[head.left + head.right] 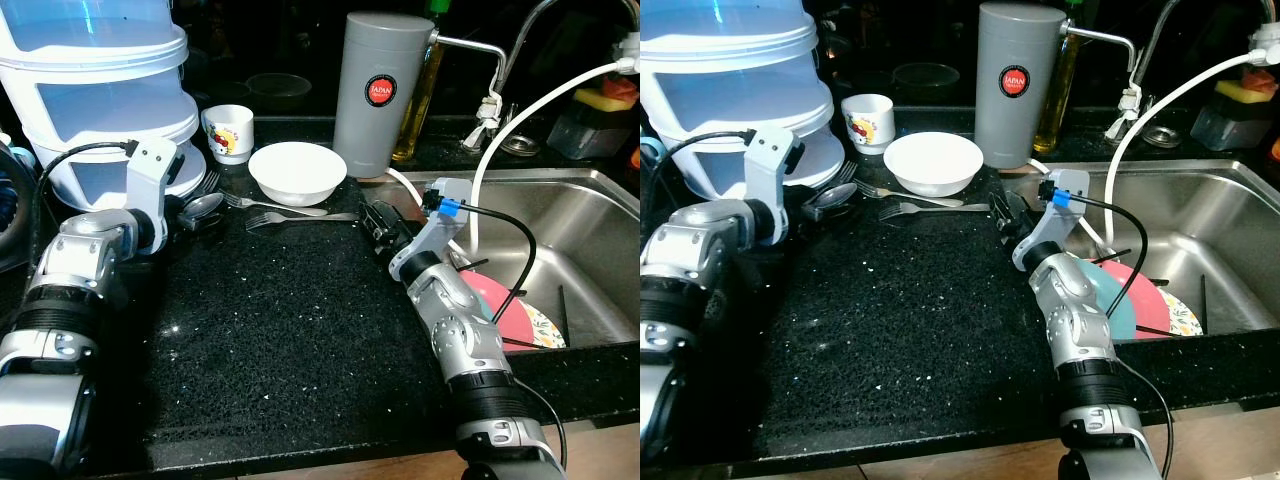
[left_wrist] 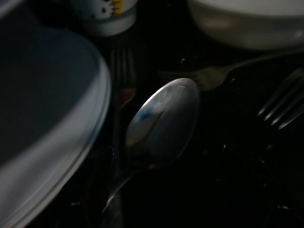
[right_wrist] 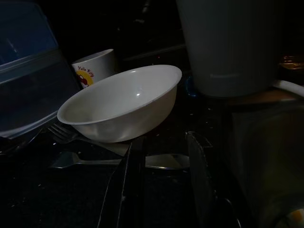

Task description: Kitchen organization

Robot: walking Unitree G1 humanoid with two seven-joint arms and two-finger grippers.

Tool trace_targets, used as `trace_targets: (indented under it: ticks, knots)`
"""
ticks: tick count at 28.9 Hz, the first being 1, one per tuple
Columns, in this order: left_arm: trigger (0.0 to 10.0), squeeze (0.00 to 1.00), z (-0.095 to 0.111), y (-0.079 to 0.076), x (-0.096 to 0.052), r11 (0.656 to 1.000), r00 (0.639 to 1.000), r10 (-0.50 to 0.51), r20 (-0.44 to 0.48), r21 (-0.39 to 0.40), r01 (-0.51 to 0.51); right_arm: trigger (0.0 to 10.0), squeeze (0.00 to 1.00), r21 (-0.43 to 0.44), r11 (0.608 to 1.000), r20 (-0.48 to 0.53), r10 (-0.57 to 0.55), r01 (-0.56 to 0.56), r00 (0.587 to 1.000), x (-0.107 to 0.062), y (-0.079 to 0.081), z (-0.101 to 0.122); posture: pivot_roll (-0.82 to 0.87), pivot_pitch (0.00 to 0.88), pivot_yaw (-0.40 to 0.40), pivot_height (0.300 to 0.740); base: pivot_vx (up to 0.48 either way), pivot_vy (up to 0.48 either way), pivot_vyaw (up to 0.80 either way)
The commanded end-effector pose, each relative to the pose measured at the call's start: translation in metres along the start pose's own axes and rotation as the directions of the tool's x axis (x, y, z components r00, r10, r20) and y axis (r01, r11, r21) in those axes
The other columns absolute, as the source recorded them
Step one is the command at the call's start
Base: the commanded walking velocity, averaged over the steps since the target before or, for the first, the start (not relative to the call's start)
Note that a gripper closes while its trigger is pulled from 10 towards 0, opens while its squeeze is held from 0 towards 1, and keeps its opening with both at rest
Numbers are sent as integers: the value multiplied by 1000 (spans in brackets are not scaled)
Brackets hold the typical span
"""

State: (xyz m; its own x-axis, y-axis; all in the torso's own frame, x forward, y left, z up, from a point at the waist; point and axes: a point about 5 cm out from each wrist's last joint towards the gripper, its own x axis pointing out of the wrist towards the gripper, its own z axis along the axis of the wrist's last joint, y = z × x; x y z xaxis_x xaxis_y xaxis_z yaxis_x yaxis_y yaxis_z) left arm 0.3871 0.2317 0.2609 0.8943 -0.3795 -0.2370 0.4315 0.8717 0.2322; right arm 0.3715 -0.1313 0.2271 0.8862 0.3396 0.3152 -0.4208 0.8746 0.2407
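Note:
A steel spoon (image 2: 164, 123) sticks out ahead of my left gripper (image 1: 188, 214), which looks shut on its handle, just off the black counter beside the big white container (image 1: 100, 90). Two forks (image 1: 295, 214) lie on the counter in front of a white bowl (image 1: 297, 170). My right gripper (image 1: 378, 224) stands open low over the counter at the sink's edge. Its fingers (image 3: 118, 190) point at the bowl (image 3: 123, 102), with a fork handle (image 3: 164, 161) lying between their tips. A small cartoon cup (image 1: 229, 132) stands behind the spoon.
A grey canister (image 1: 380, 90) and an oil bottle (image 1: 420, 100) stand behind the bowl. The steel sink (image 1: 590, 215) on the right holds a pink plate (image 1: 500, 305) and other plates. A white hose (image 1: 520, 110) arcs over it. Bare black counter (image 1: 280, 330) stretches in front.

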Motion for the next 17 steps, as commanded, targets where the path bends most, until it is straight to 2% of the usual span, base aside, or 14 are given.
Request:
trace_targets:
  ticks: [1, 2, 10, 14, 17]
  knots:
    - [10000, 0, -9, 4, -2, 999, 999, 25, -40, 33, -24, 10000, 0, 6, 1000, -4, -3, 3, 1000, 0, -2, 0, 61, 126, -15, 740, 0, 0, 0]
    - [10000, 0, -11, 7, -2, 996, 997, 66, -42, 55, -64, 10000, 0, 5, 1000, -5, -4, 4, 1000, 1, -2, 0, 61, 126, -15, 740, 0, 0, 0]
    - [10000, 0, -21, 3, 3, 997, 997, 62, -48, 55, -59, 10000, 0, 4, 1000, -6, -6, 6, 1000, 0, -3, 0, 58, 126, -13, 740, 0, 0, 0]
    - [10000, 0, -31, -1, 6, 999, 996, 36, -84, 26, -34, 10000, 0, 4, 1000, -7, -6, 6, 1000, 0, -3, 0, 57, 125, -13, 740, 0, 0, 0]
    - [10000, 0, -40, -8, 9, 997, 992, -29, -122, -74, 20, 10000, 0, 2, 1000, -7, -7, 7, 1000, 0, -3, 0, 56, 125, -12, 740, 0, 0, 0]
